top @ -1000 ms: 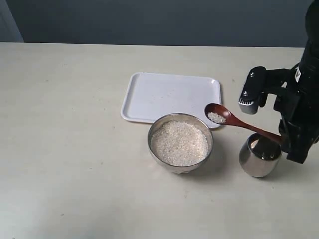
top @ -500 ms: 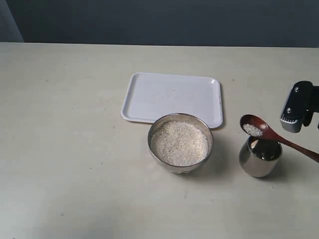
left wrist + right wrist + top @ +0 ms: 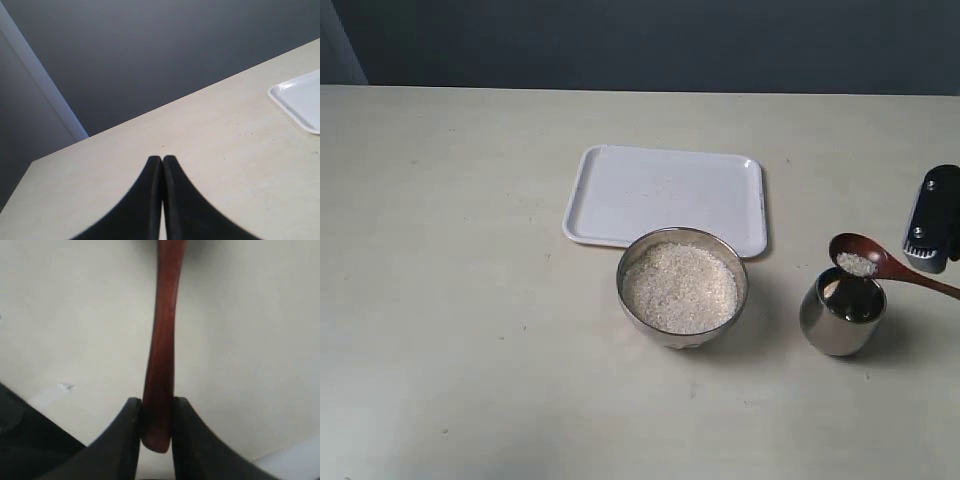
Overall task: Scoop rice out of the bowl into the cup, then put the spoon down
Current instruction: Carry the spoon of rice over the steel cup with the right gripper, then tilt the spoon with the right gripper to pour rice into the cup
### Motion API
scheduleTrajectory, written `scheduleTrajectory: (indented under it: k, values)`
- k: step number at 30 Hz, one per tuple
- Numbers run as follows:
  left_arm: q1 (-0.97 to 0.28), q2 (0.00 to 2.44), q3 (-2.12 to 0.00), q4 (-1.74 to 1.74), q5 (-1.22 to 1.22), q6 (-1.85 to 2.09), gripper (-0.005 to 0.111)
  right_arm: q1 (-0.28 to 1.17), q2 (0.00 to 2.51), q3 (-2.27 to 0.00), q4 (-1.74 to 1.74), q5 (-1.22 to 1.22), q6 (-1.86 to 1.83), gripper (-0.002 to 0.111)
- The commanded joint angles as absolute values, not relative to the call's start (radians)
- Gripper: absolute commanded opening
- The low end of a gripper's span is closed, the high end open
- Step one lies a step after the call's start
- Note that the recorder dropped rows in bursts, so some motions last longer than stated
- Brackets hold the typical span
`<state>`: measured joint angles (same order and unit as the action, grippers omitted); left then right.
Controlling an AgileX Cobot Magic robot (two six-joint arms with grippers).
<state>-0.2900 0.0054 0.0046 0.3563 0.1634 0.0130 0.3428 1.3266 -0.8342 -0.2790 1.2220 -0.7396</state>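
Note:
A steel bowl (image 3: 625, 272) full of white rice (image 3: 680, 287) stands mid-table, in front of the tray. To its right is the small steel cup (image 3: 830, 335). The dark wooden spoon (image 3: 880, 268) hovers level over the cup's far rim, with a small heap of rice (image 3: 857, 264) in its oval bowl. Its handle runs off the right edge of the exterior view. In the right wrist view my right gripper (image 3: 157, 407) is shut on the end of the spoon (image 3: 162, 355) handle. My left gripper (image 3: 162, 161) is shut and empty above bare table.
A white rectangular tray (image 3: 665, 190) lies behind the bowl; its corner (image 3: 297, 102) shows in the left wrist view. Part of the right arm's dark housing (image 3: 932, 232) juts in at the right edge, behind the spoon handle.
The spoon with its rice has travelled right from beside the bowl to above the cup. The right arm has drawn back almost out of the exterior view.

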Motion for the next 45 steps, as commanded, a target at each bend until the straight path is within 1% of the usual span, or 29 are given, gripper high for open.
scheduleTrajectory:
  k: [1,6,22,40,45]
  values:
    - [-0.291,0.000,0.000,0.356,0.157,0.008,0.000,0.338,1.320,-0.826,-0.317,1.221,-0.728,-0.001]
    - [-0.291,0.000,0.000,0.356,0.157,0.008,0.000,0.338,1.320,-0.773,-0.383,1.217,-0.705,-0.001]
    - [-0.291,0.000,0.000,0.356,0.157,0.008,0.000,0.338,1.305,-0.770,-0.453,1.084,-0.597,-0.001]
    - [-0.291,0.000,0.000,0.356,0.157,0.008,0.000,0.340,1.269,-0.704,-0.475,1.038,-0.589,-0.001]
    - [-0.291,0.000,0.000,0.356,0.157,0.008,0.000,0.391,1.271,-0.698,-0.548,1.014,-0.524,-0.001]
